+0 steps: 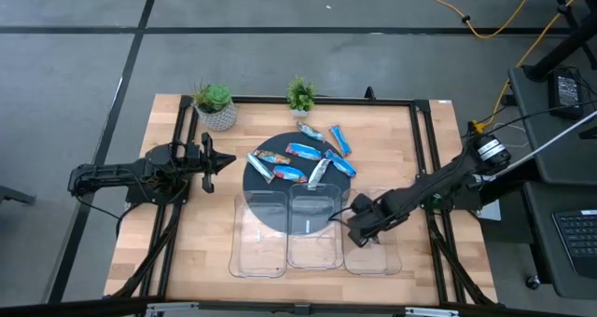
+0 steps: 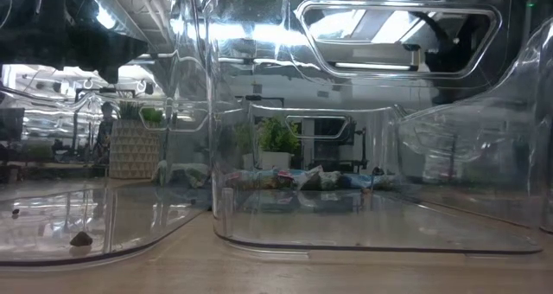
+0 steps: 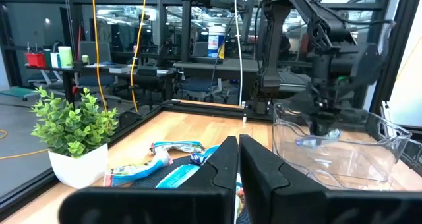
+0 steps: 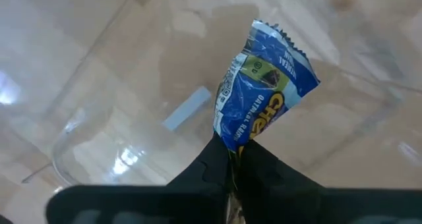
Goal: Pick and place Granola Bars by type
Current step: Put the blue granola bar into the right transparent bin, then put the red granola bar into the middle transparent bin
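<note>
Right hand [image 4: 232, 159] pinches 1 blue granola bar [image 4: 262, 85] by its end, long axis pointing away from the fingers, above the right clear tray [image 1: 373, 256]. Beyond the trays, other bars [image 1: 300, 160] lie scattered on the dark disc [image 1: 254, 182]. Left hand [image 3: 237, 168], fingers pressed together, waits left of the disc.

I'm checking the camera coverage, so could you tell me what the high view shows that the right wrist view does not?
Only the high view shows the pile of granola bars on the dark round mat, two potted plants, the shut left claw and all three clear trays. Only the right wrist view shows the blue wrapper's print on the held bar. Both show the right claw over a tray.
</note>
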Robot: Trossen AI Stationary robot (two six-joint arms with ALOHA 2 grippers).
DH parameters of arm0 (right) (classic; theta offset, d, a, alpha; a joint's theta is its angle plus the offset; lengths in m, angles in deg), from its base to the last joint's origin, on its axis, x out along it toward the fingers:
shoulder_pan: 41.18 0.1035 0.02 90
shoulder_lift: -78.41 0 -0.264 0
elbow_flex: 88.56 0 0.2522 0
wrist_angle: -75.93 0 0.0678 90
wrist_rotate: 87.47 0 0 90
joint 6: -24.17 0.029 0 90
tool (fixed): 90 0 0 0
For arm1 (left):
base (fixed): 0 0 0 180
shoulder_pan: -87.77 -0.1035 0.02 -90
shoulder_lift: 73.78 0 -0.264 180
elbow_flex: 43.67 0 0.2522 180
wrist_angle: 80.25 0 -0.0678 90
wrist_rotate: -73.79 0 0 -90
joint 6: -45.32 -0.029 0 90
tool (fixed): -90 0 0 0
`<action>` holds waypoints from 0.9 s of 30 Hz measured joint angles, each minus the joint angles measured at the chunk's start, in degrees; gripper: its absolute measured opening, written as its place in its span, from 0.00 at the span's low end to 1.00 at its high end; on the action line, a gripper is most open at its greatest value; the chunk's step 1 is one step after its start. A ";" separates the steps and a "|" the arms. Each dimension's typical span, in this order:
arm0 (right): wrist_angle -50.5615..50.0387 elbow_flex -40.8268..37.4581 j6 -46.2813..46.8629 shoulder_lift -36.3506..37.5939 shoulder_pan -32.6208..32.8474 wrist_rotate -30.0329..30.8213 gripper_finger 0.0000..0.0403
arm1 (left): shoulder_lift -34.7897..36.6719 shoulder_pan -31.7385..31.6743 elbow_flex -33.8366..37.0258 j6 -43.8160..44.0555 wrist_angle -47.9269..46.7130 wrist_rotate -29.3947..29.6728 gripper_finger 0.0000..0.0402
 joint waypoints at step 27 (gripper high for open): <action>-1.10 3.29 -0.46 -2.58 0.00 -4.41 0.42 | 0.00 0.01 0.01 0.00 0.00 0.00 0.03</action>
